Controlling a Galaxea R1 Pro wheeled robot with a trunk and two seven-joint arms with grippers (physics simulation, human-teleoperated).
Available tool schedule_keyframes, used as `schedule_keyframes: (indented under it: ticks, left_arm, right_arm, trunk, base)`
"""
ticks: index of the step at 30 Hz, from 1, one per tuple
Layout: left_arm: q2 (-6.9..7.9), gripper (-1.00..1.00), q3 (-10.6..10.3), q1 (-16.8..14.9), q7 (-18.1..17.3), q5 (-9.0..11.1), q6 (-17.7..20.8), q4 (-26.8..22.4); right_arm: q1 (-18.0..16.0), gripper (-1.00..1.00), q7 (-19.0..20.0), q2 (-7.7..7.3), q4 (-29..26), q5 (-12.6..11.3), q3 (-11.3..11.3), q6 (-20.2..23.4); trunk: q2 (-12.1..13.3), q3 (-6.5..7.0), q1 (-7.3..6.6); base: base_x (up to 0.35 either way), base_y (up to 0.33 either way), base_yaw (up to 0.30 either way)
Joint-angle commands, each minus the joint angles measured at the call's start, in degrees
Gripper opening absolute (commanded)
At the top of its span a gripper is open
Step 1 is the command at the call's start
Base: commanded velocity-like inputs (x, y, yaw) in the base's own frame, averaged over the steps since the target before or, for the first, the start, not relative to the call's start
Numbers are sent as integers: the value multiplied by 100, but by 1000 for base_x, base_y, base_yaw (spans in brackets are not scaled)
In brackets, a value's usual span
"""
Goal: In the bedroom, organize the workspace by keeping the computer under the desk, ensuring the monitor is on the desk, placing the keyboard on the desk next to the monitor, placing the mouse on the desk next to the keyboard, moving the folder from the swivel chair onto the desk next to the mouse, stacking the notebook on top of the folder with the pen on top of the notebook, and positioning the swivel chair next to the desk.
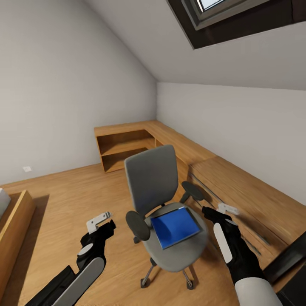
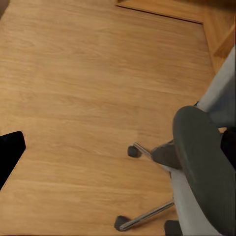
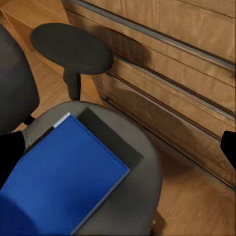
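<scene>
Folder (image 1: 175, 227) is lying flat on the chair (image 1: 163, 199) seat, between the armrests, awaiting pickup; right gripper (image 1: 225, 210) is hovering just beside it with fingers spread, while left gripper (image 1: 102, 219) is hanging open, empty, over the floor (image 1: 72, 191)

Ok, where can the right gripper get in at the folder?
Open: seat strip between folder and right armrest, below right gripper. Bare floor beyond left gripper. Crowded: the backrest side.
</scene>
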Motion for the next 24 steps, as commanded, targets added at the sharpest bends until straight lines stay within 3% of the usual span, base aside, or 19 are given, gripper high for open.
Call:
schedule_keyframes:
  ticks: [1,6,11,14,19,23,24]
  left_arm:
    - [13,100,17,-9,33,15,60,-2]
    - [57,100,180,-8,21,157,64,55]
    - [72,100,373,-9,-52,480,99,208]
    - [73,100,400,-8,-346,572,157,278]
    - [91,100,450,-9,-1365,594,390,676]
    - [99,100,701,-9,-2669,542,862,1079]
    - [101,100,722,-9,-2762,535,893,1088]
  right_arm:
    - [-2,100,-35,2,-9,-61,-4,17]
    - [-2,100,-35,2,-1,-61,0,22]
    - [-2,100,-32,2,1,-61,1,25]
    - [-2,100,-29,2,7,-61,-2,21]
    - [-2,100,-25,1,10,-61,-6,24]
    - [-2,100,-19,-17,8,-61,-8,32]
    - [-2,100,-17,-20,10,-61,-8,33]
  trunk:
    - [-4,-6,0]
    - [-4,-6,0]
    - [-4,-6,0]
    - [-4,-6,0]
    - [-4,-6,0]
    - [-4,-6,0]
    - [-4,-6,0]
  base:
    - [0,0,285]
    - [0,0,285]
    - [0,0,285]
    - [0,0,285]
    - [0,0,262]
    - [0,0,90]
    - [0,0,31]
